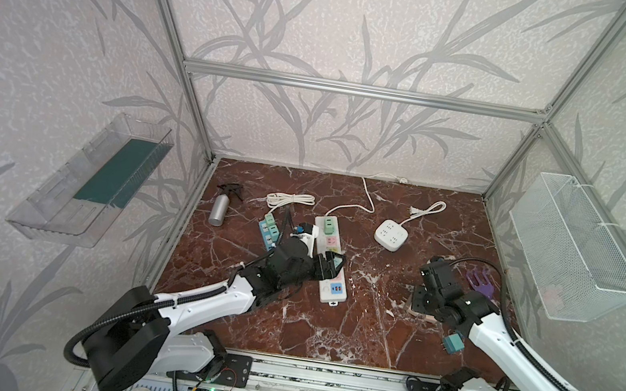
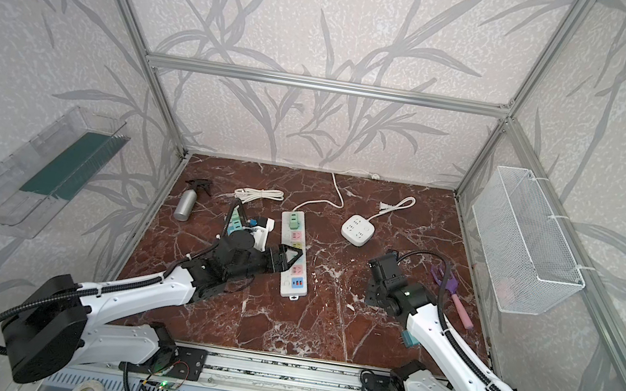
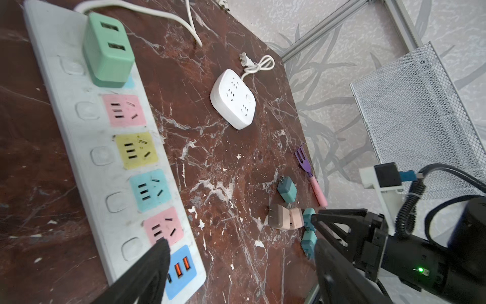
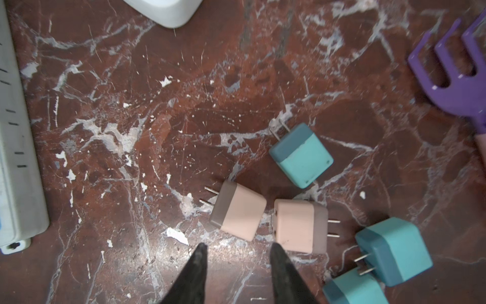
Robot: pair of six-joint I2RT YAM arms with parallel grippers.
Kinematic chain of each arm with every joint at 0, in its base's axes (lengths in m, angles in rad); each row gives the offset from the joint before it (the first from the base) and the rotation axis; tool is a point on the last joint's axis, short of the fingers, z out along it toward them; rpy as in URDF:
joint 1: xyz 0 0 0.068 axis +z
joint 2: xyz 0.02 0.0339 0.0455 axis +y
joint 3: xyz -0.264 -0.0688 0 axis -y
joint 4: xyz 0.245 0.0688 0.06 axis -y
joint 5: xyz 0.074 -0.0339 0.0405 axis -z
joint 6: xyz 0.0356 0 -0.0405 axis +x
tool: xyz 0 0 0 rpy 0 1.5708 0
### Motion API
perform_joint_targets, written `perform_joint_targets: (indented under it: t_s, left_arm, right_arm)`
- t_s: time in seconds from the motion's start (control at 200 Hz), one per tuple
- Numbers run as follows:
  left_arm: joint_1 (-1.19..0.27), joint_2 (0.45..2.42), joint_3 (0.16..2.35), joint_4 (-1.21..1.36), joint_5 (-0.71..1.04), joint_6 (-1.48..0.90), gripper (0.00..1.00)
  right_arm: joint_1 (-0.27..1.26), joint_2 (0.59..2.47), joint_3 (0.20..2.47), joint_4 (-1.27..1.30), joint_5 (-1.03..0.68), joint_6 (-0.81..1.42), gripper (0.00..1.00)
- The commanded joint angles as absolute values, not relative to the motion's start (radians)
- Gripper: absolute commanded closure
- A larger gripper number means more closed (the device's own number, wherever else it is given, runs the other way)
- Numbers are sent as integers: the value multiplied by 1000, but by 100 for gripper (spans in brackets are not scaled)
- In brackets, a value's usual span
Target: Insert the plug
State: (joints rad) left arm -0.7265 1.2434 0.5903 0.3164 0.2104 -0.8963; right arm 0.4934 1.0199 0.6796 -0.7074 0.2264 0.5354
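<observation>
Pink plug (image 4: 238,214) lies before down-pointing, open right jaws; left jaws hover open over power strip (image 3: 65,113).

Leaf-patterned grey walls (image 1: 329,18) enclose red marble tabletop (image 1: 324,333).

- White moulded shells on left arm (image 1: 210,307) and right arm (image 1: 499,346), with black joint housings between.
- Black ribbed conduit (image 3: 410,202) along each arm, cinched by white ties.
- Matt black left hand (image 3: 240,242) and right hand (image 4: 238,246), with fingers (image 4: 194,273) tapering to points.
- White camera bracket (image 3: 368,177) carrying a black block and blue connector.
- Tiny green light (image 3: 420,269) on the black wrist.
</observation>
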Motion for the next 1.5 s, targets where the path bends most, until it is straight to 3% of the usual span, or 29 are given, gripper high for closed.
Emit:
perform_joint_targets:
  t_s: [0.0, 0.565, 0.88, 1.12, 1.435, 1.495]
  left_arm:
    - [-730, 1264, 617, 360, 280, -943, 15]
    - [-731, 1309, 625, 336, 343, -954, 15]
    - [-727, 1296, 637, 319, 357, -924, 15]
    - [-726, 1291, 634, 321, 342, -909, 15]
    - [-726, 1270, 650, 264, 334, -899, 15]
    - [-726, 1266, 651, 246, 327, -891, 15]
  right_arm:
    - [490, 1025, 646, -668, 168, 572, 45]
    - [435, 1122, 569, -538, 116, 653, 39]
    - [431, 1190, 592, -597, 106, 684, 44]
    - [420, 1115, 550, -527, 153, 676, 42]
    - [393, 1224, 575, -478, 104, 671, 39]
    - [391, 1234, 575, -461, 84, 663, 44]
